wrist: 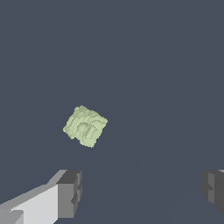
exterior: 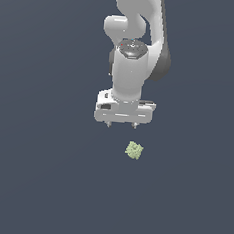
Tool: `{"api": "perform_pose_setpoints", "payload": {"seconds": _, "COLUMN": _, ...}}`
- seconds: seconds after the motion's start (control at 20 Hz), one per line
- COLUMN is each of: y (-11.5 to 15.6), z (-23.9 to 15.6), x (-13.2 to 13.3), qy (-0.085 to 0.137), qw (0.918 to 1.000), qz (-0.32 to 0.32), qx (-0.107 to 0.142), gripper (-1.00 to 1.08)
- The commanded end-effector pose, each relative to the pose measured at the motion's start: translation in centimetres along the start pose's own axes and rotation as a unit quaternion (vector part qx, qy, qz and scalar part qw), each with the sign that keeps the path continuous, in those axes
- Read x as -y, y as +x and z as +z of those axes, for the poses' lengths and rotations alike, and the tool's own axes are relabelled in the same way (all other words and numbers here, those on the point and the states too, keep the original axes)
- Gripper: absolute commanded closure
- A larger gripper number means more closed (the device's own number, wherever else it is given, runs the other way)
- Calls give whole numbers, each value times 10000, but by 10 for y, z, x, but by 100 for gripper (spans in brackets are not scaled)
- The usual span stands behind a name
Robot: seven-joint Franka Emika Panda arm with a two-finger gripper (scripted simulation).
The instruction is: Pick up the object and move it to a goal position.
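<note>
the pale green bumpy lump (exterior: pixel 134 150) lies alone on the flat dark slate-blue surface (exterior: pixel 38 182), in the exterior view at about five o'clock from the gripper (exterior: pixel 121 125) and near it, but not touching. in the wrist view the same lump (wrist: pixel 85 126) sits apart from both grey finger pads (wrist: pixel 70 194), ahead of the gap between them and closer to the pad that carries the white finger body. nothing is between the jaws; they stand spread wide and released, with far more room between the pads than the lump needs.

the lump is roughly cube-shaped, turned corner-on to the camera, and much smaller than the white panda hand. its skin is ridged and knobbly all over. from that i would judge it light, and rigid rather than squashy, though the renders cannot prove stiffness. the rough faces should give the pads some bite, so slipping looks a small risk; the greater risk is that so small a piece gets nudged or rolled when one pad meets it first, or gets pinched on two corners and twists out.

the best hold looks to be across two opposite flattish faces, low and through the middle of the body. that would call for the wrist to be centred over the lump and turned until the pads face those sides squarely.

no goal marker shows in either view.
</note>
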State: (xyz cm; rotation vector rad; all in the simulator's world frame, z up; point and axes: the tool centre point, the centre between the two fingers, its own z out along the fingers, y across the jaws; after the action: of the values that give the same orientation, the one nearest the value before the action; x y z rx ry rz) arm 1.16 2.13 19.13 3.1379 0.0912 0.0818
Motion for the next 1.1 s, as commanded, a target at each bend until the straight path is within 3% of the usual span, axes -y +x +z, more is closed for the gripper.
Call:
{"api": "perform_pose_setpoints", "payload": {"seconds": 0.0, "y": 0, "z": 0, "x": 0, "qy": 0, "qw": 10000, "qz": 0, "qx": 0, "gripper": -92}}
{"api": "perform_pose_setpoints", "payload": {"seconds": 0.45, "y": -14, "z": 17, "x": 6, "qy": -69, "qw": 9993, "qz": -224, "qx": 301, "gripper": -92}}
{"api": "perform_pose_setpoints", "payload": {"seconds": 1.05, "y": -10, "z": 25, "x": 13, "qy": -60, "qw": 9995, "qz": 71, "qx": 293, "gripper": -92}}
